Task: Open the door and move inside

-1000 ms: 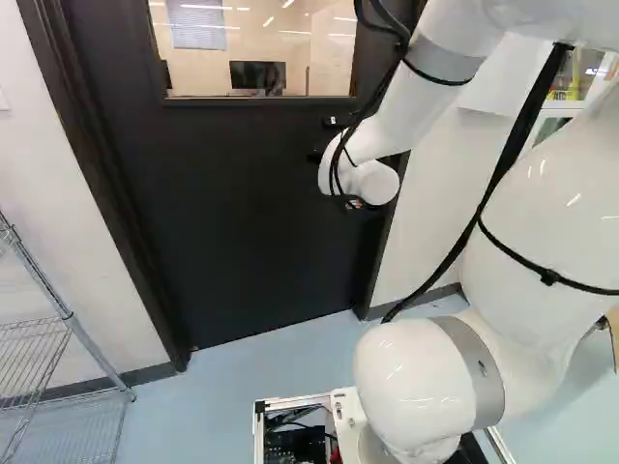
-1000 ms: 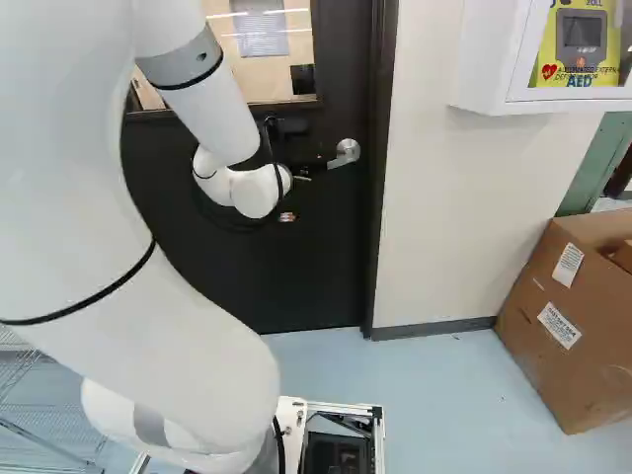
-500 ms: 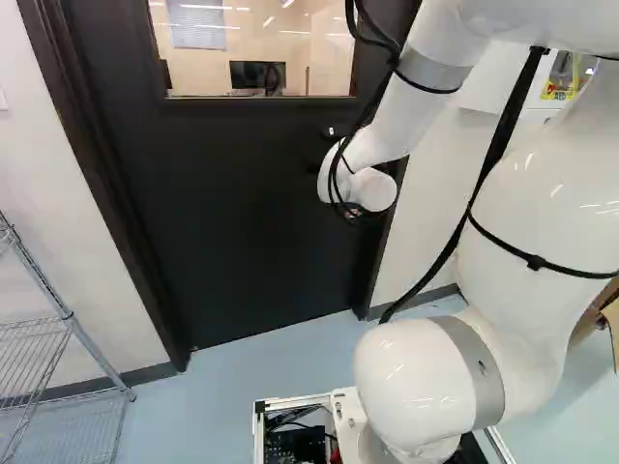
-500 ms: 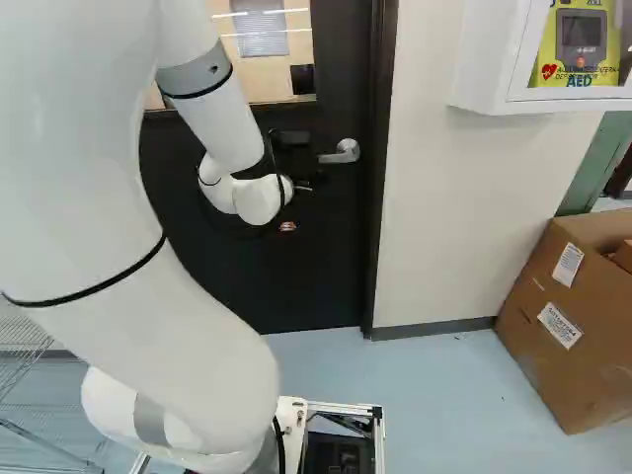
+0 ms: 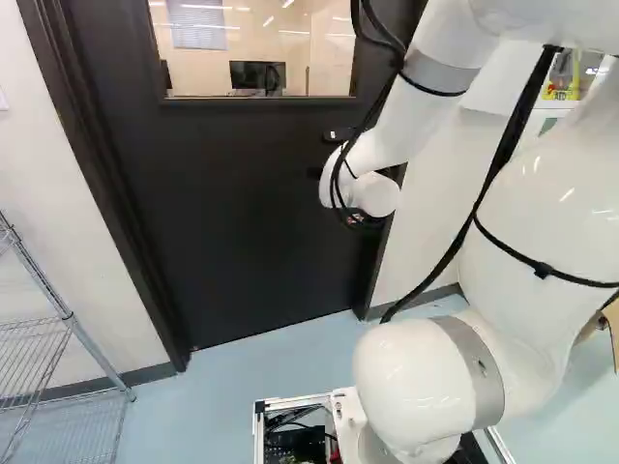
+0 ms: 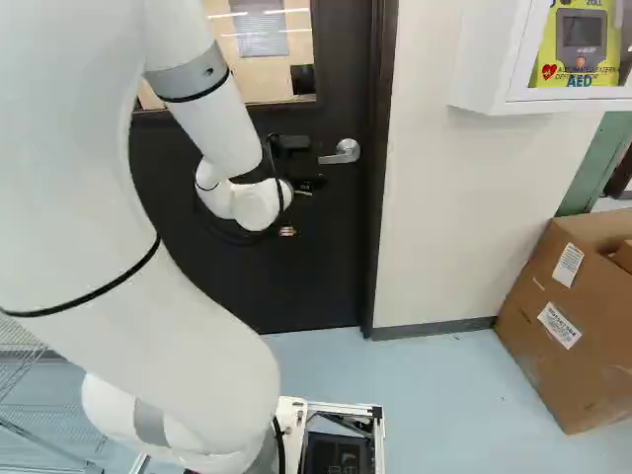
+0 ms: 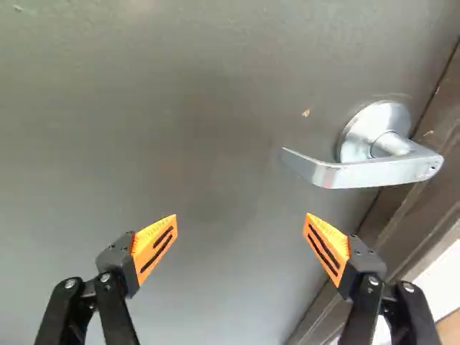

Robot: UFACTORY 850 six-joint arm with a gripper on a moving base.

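Note:
The dark door (image 5: 222, 213) with a window stands shut in its frame. Its silver lever handle (image 6: 341, 153) shows in the right base view, just beyond the gripper (image 6: 310, 185), whose fingers are mostly hidden by the wrist there. In the wrist view, the gripper (image 7: 241, 224) is wide open, its orange pads apart with only the door surface (image 7: 180, 129) ahead. The lever (image 7: 374, 171) lies ahead and off to one side, past the finger nearer the door frame, and neither finger touches it.
Wire shelving (image 5: 68, 333) stands left of the door. To its right are a white wall (image 6: 430, 217), a wall-mounted defibrillator cabinet (image 6: 484, 74) and a large cardboard box (image 6: 568, 316) on the floor. The door frame (image 7: 424, 194) runs beside the handle.
My wrist has sunk a little against the door, and the lever, partly covered a second ago in the right base view, now shows fully. Base and door have not moved.

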